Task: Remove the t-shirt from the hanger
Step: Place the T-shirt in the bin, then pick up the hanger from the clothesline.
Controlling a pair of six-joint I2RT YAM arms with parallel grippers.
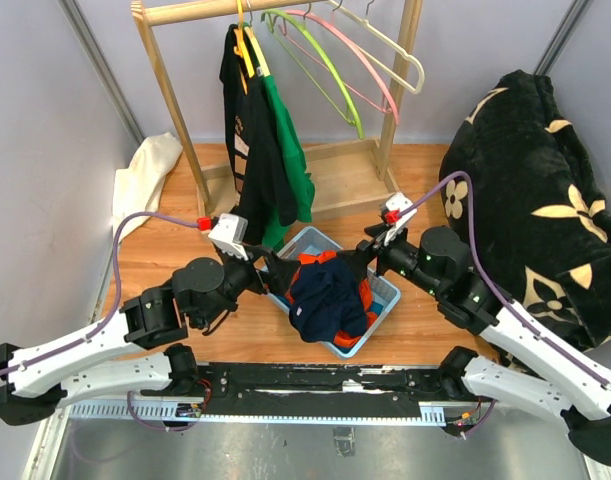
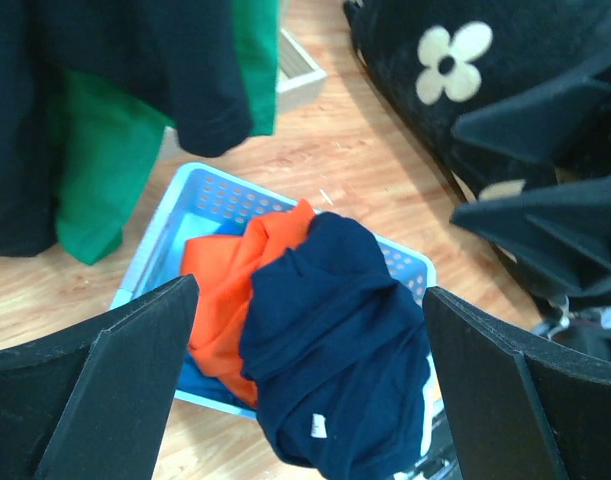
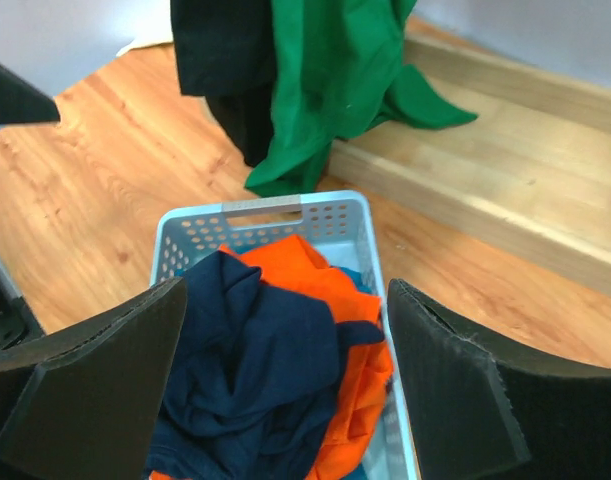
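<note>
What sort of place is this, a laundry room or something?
Probably a small test booth staged as a laundry corner: a wooden clothes rail, a full light blue plastic laundry basket, and plain grey panel walls closing it in.

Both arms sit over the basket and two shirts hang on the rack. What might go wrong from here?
1. The navy shirt spills over the near rim of the basket between the open left end effector and right end effector; a rising arm might snag it and drag it out.
2. The black t-shirt and green t-shirt overlap on the rack, so pulling one may tug the other.
3. The empty hangers hang loose beside them and might get knocked off.
</note>
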